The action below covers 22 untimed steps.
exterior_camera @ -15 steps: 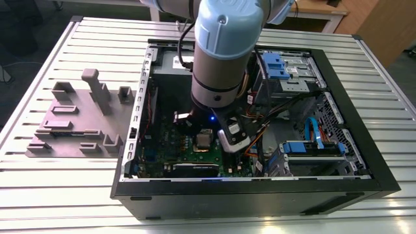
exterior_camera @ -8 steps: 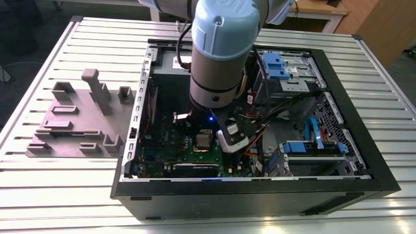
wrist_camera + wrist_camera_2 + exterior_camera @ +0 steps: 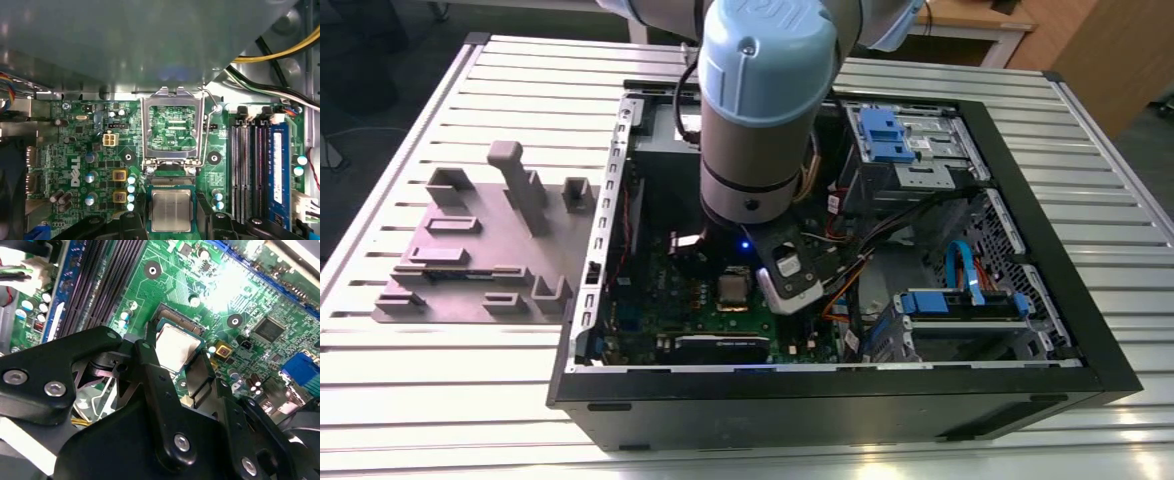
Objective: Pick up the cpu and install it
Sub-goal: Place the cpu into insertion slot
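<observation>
The cpu is a small silver square with a thin pale rim, and it sits right over the motherboard socket, where a strip of contacts shows past one edge. My gripper has its black fingers against two opposite sides of the chip, shut on it. The second wrist view shows the same grip: the cpu lies between the fingers of the gripper. The silver hinged frame stands folded open beside the socket. In the exterior view the gripper reaches down into the open computer case.
A grey fixture plate with upright posts lies on the slatted table at the exterior view's left. Inside the case are blue drive brackets, loose cables and memory slots close to the socket. The case walls hem the arm in.
</observation>
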Tool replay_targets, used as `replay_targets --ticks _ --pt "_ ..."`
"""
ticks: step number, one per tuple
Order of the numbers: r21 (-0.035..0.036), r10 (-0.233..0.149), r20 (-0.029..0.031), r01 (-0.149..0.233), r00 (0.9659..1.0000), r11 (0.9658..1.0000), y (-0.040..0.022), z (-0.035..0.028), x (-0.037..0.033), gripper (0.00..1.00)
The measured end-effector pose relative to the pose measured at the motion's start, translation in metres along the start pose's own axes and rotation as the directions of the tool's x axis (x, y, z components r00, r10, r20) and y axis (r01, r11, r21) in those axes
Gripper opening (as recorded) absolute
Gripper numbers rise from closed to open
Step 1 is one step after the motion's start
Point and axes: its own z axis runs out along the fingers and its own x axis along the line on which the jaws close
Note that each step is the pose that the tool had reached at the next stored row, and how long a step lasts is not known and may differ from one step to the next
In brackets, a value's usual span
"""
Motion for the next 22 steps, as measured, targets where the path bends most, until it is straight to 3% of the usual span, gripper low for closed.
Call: replay_targets --ticks 5,22 --pt "0.0002 -0.001 -0.0001 0.001 1.0000 1.0000 -0.0004 0.0066 0.0000 0.47" --pt "-0.0027 -0.001 0.0001 0.001 1.0000 1.0000 -0.0015 0.0069 -0.0013 0.47"
